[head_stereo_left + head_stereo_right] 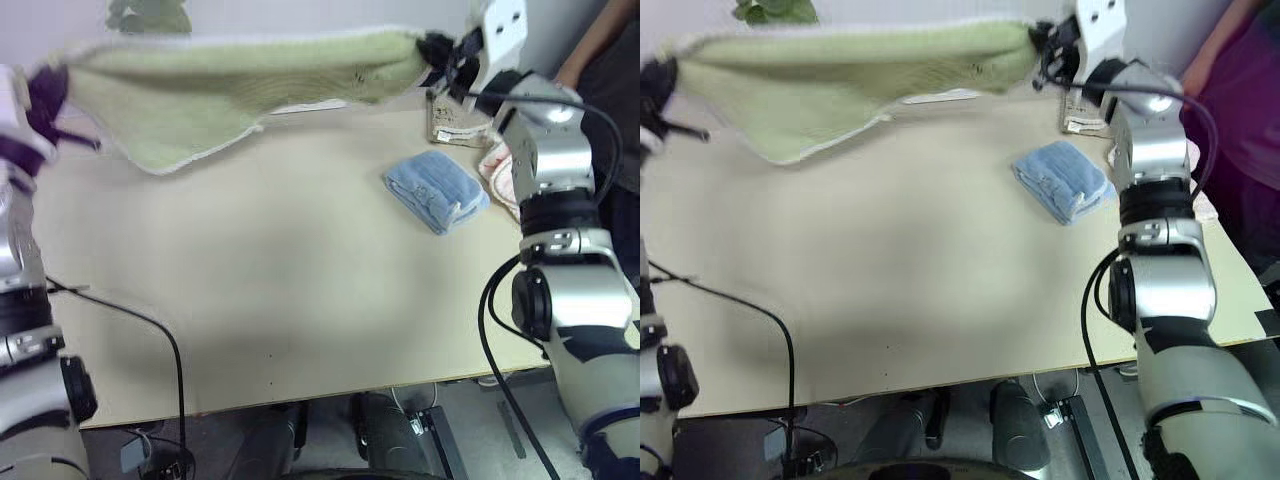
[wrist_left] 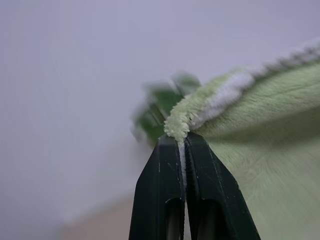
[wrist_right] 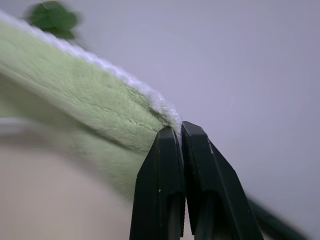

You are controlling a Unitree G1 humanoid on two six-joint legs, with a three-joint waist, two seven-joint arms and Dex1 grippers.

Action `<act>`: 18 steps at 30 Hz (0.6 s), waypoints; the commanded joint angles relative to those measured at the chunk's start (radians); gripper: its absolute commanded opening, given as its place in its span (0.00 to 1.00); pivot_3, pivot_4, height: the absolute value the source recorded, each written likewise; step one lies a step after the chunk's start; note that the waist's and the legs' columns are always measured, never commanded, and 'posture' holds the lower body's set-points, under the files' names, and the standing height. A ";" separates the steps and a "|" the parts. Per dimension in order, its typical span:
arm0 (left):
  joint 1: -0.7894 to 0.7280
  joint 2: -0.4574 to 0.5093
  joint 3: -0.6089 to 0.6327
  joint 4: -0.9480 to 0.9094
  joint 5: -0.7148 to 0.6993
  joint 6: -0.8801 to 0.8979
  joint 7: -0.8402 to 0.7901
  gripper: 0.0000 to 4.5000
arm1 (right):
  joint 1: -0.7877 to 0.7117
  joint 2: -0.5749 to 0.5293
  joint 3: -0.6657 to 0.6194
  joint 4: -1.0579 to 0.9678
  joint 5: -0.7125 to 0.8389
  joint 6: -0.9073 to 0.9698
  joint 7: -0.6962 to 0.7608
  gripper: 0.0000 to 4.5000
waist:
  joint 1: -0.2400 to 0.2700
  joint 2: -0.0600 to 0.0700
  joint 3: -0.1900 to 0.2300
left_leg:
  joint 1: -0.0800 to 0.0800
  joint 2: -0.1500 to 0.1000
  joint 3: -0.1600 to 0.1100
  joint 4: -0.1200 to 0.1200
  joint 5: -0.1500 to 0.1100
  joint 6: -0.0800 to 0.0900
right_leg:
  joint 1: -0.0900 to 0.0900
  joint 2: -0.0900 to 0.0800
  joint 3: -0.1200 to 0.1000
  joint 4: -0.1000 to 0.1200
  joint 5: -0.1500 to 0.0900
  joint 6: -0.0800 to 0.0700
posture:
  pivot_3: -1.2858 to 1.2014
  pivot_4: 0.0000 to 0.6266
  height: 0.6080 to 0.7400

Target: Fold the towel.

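Counter (image 1: 300, 300) bare below me; both my fingers, left (image 2: 182, 142) and right (image 3: 179, 131), pinch towel (image 1: 240, 85) corners at twelve o'clock. Thin edge grips risk slipping under sag.

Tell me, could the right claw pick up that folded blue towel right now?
Probably not: the right claw is shut on a corner of the green towel, held up with the left claw. The blue towel lies unblocked.

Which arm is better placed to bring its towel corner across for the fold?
Probably neither: the right pincer grips the green towel above the table, and the left pincer does so at about the same height.
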 commanded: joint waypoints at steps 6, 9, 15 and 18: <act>0.662 0.018 0.197 -0.444 -0.214 0.215 -0.250 0.00 | 0.457 -0.213 0.040 -0.600 0.195 0.323 0.331 0.01 | 0.020 0.001 0.002 | 0.000 0.000 0.004 0.000 -0.003 0.005 | -0.004 0.000 0.006 0.003 0.001 0.000 | 0.52 0.24 0.98; 0.812 0.027 0.247 -0.545 -0.280 0.296 -0.319 0.00 | 0.563 -0.288 0.026 -0.693 0.244 0.387 0.399 0.01 | 0.039 0.002 0.002 | 0.003 0.002 0.004 0.002 -0.002 0.003 | 0.000 0.001 0.006 0.002 0.001 -0.003 | 0.52 0.24 0.98; 0.986 0.057 0.299 -0.601 -0.296 0.370 -0.399 0.00 | 0.677 -0.368 0.007 -0.756 0.288 0.420 0.453 0.01 | 0.061 0.001 0.001 | 0.010 0.010 0.022 0.001 -0.006 0.004 | 0.009 -0.002 0.006 -0.002 -0.003 -0.007 | 0.52 0.24 0.98; 0.918 0.057 0.287 -0.558 -0.282 0.364 -0.368 0.00 | 0.619 -0.317 0.019 -0.696 0.241 0.386 0.379 0.01 | 0.060 0.000 0.001 | 0.009 0.014 0.028 0.002 -0.006 0.004 | 0.009 -0.002 0.005 -0.002 -0.002 -0.008 | 0.52 0.24 0.98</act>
